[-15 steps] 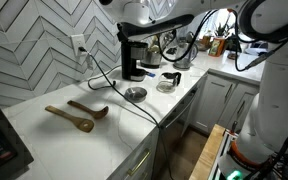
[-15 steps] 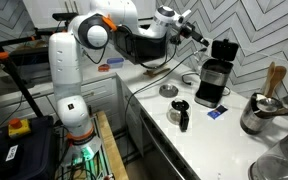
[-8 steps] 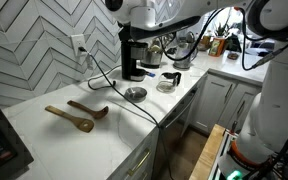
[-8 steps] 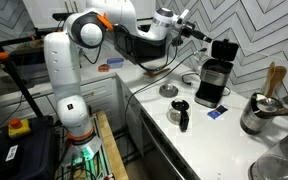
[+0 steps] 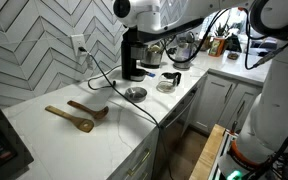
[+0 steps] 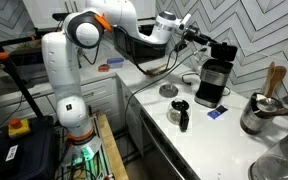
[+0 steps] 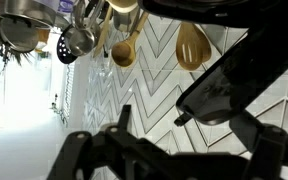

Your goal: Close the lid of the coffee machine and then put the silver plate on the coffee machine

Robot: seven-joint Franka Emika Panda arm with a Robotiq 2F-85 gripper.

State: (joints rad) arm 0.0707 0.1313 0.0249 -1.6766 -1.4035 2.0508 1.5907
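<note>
Hand (image 6: pixel 201 39): fingers spread wide, gripping nothing. It has edged nearer over the last second and is now close beside the lid (image 6: pixel 224 49).
Lid: still tipped up and open, but tipped slightly forward.
Coffee machine (image 6: pixel 213 82): same place, against the tiled wall.
Silver plate (image 5: pixel 135 93): flat on the worktop (image 5: pixel 54 135) just in front of the machine, not shifted.
</note>
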